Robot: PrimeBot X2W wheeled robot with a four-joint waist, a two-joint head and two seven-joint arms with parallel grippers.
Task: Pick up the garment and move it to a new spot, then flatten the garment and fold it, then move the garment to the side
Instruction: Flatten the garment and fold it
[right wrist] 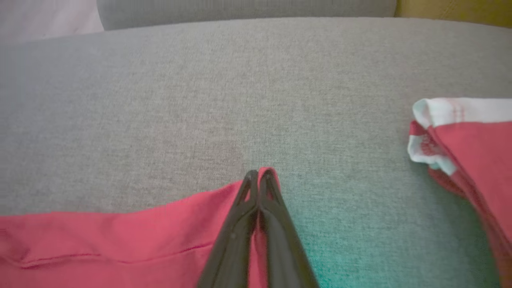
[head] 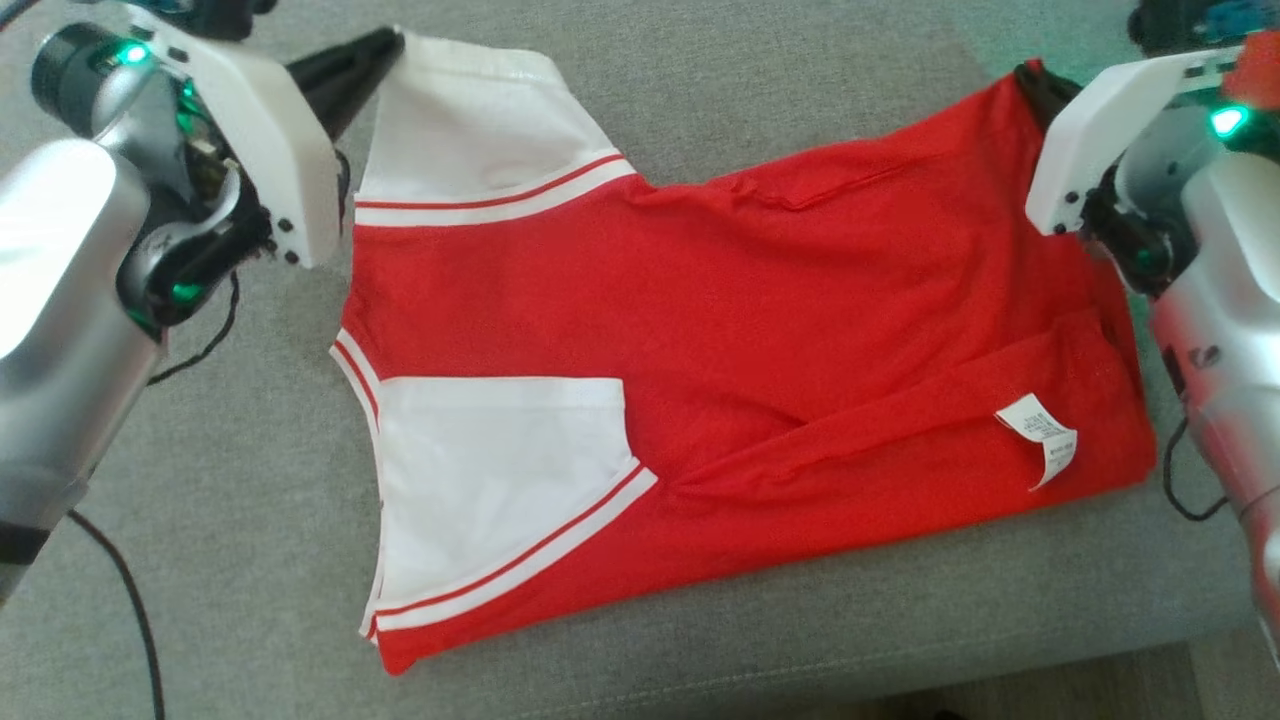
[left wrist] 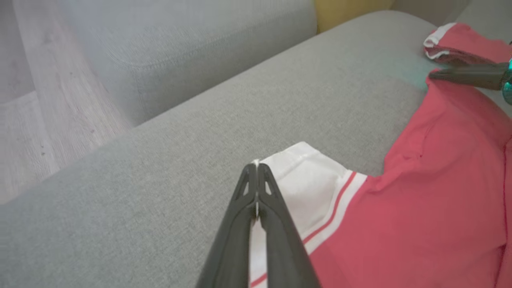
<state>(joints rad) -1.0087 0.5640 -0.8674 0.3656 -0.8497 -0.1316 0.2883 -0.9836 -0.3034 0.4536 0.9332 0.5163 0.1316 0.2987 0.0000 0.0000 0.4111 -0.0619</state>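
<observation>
Now: left tool pinched shut on the garment's white corner, right tool shut on its red corner. Cloth lies between both tips, flat on grey cushion. Risk: thin edge grips slip if arms pull unevenly. Both wrists low, fingers angled downward.

A big grey sofa seat with a rough cloth cover holds everything. A red shirt with white parts lies folded and mostly flat across it. A small white label sticks out near one edge. Another bit of red and white cloth lies apart from the shirt on the same seat.
</observation>
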